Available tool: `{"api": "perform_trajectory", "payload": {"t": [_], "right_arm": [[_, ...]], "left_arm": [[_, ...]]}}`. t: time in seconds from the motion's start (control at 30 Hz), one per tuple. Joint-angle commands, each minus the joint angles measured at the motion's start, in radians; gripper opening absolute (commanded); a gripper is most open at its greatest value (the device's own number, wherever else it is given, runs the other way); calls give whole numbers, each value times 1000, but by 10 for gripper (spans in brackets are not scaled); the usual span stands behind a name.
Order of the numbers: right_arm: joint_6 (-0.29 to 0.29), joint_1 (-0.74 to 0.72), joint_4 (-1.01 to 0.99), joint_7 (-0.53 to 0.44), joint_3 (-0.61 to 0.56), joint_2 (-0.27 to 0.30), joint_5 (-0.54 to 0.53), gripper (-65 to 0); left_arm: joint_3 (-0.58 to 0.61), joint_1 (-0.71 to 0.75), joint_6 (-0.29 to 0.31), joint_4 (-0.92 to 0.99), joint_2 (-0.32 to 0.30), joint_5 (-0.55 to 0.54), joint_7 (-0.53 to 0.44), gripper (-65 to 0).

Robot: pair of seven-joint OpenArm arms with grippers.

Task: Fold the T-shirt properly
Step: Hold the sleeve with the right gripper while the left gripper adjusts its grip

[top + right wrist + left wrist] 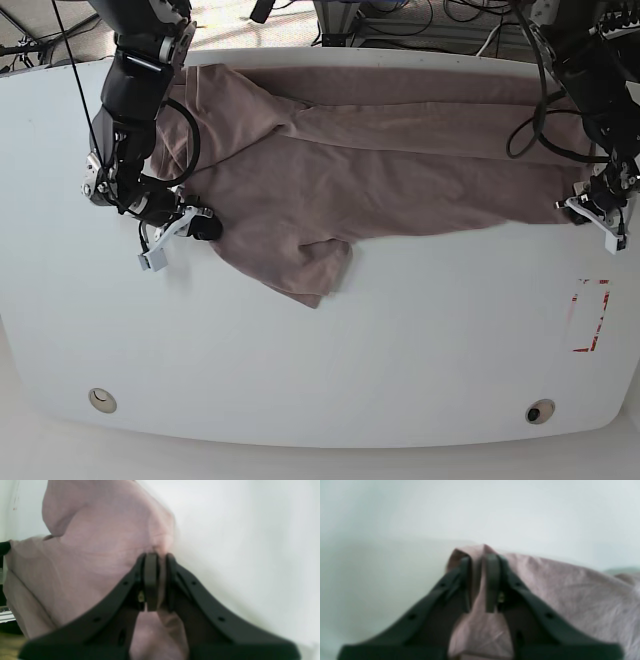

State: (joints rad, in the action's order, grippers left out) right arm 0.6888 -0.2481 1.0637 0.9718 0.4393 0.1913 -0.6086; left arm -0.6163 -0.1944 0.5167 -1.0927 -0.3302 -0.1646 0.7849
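Observation:
The mauve-pink T-shirt [380, 170] lies spread and wrinkled across the far half of the white table [330, 360], with one sleeve pointing toward the front. On the base view's right, my left gripper [578, 206] is at the shirt's right edge. In the left wrist view it [481, 557] is closing on a raised fold of the T-shirt [570, 592]. My right gripper [203, 228] is at the shirt's left edge. The right wrist view shows it [159, 556] shut on a pinch of the T-shirt [100, 555], which bulges up behind the fingers.
A red-outlined rectangle [590, 315] is marked near the table's right edge. Two small round holes [100, 400] [540, 412] sit near the front edge. Cables and equipment [420, 20] crowd the floor behind the table.

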Motion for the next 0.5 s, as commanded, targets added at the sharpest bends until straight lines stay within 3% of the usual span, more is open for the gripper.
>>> {"api": "perform_trajectory", "payload": {"t": [0.0,0.47], "right_arm": [[9,-23,20,-14,2,14,-21,-595],[9,-23,23,-11,2,17,-27,-595]], "left_arm": [[22,-18,7,-5,-19,-10,-18,-631],[28,-12,44,-125,-17,-10,-15,-650]]}}
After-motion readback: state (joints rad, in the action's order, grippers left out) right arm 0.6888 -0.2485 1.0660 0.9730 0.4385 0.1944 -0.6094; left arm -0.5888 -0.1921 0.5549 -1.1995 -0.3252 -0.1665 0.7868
